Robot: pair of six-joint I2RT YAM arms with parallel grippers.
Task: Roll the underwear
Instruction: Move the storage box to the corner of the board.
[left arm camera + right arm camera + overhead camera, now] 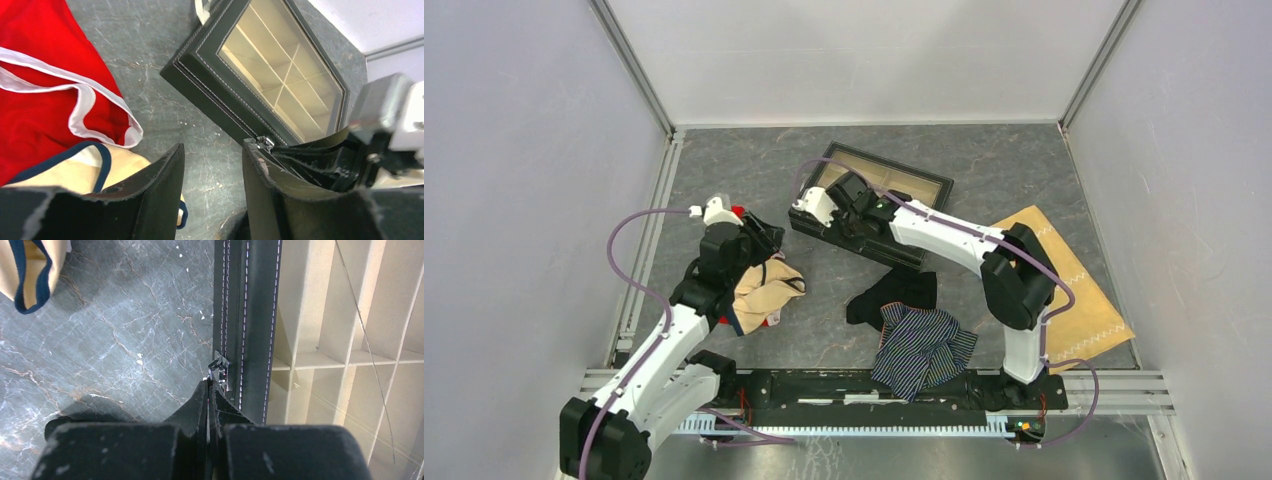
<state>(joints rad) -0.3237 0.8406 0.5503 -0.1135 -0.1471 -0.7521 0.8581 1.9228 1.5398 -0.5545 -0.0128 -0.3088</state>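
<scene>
Striped underwear (924,345): dark navy with thin pale stripes, crumpled in loose folds, lying on the table (824,335) close to the near edge, just left of the right arm's base.
Black underwear (894,293): plain black, bunched up, touching the far side of the striped pair.
Left gripper (212,150): fingers spread apart with bare table showing in the gap, gripping nothing, poised over the edge of a cream garment.
Cream garment (764,290): navy-trimmed, lying rumpled under the left arm, well apart from the two dark pairs.
Red garment (35,100): white-edged, partly under the cream one.
Right gripper (209,385): fingers pressed together, tips right at the small metal clasp (220,371) on the box; whether they pinched it could not be told.
Box (250,315): dark with pale stitching, clear lid over cream dividers, beyond the underwear.
Tan cloth (1074,300): flat, white zigzag stitching, right of the right arm.
</scene>
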